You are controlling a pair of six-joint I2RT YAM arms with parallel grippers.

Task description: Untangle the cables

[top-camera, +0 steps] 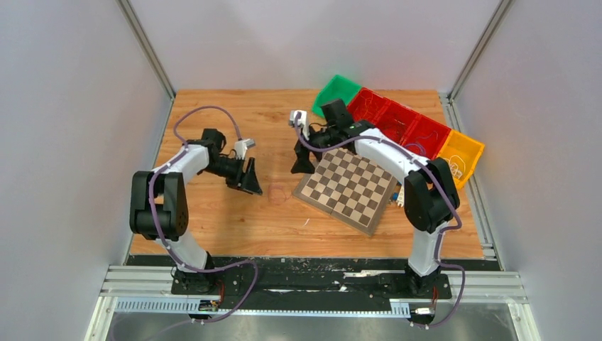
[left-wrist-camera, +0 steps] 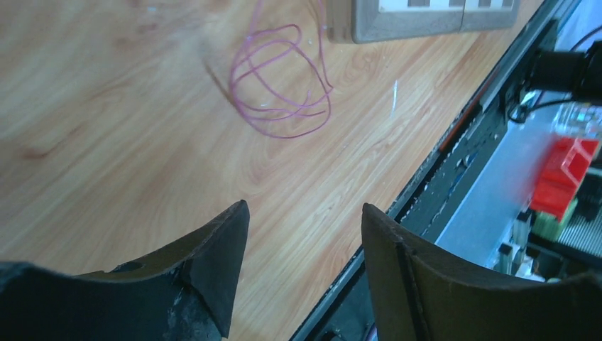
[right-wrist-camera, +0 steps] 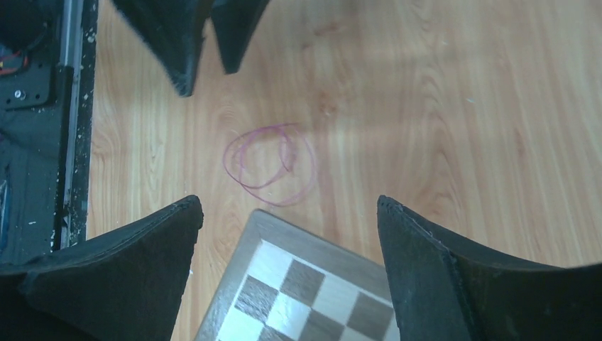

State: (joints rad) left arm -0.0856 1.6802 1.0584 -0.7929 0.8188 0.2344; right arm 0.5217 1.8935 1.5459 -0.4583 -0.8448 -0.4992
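Top view: the cables (top-camera: 278,193), a small loose coil of very thin pinkish wire loops, are shown lying flat on the wooden table (top-camera: 234,220), just beside the left corner of a brown-and-cream wooden chessboard (top-camera: 348,188), at its 9 o'clock. The left gripper (top-camera: 250,185), black and two-fingered, is held at 10 o'clock of the coil, near it but apart; its jaws are parted moderately and nothing is held between them. The right gripper (top-camera: 302,165) is placed at 1 o'clock of the coil, over the far-left edge of the chessboard; its jaws are spread wide and are likewise empty. In the left wrist view the coil (left-wrist-camera: 284,114) is seen beyond the fingertips, with several overlapping loops. In the right wrist view it (right-wrist-camera: 287,158) lies between the chessboard's corner and the tips of the opposite gripper. A row of plastic bins, green (top-camera: 337,89), red (top-camera: 397,121) and yellow (top-camera: 461,153), is set at 1 o'clock of the chessboard, along the table's far-right edge.
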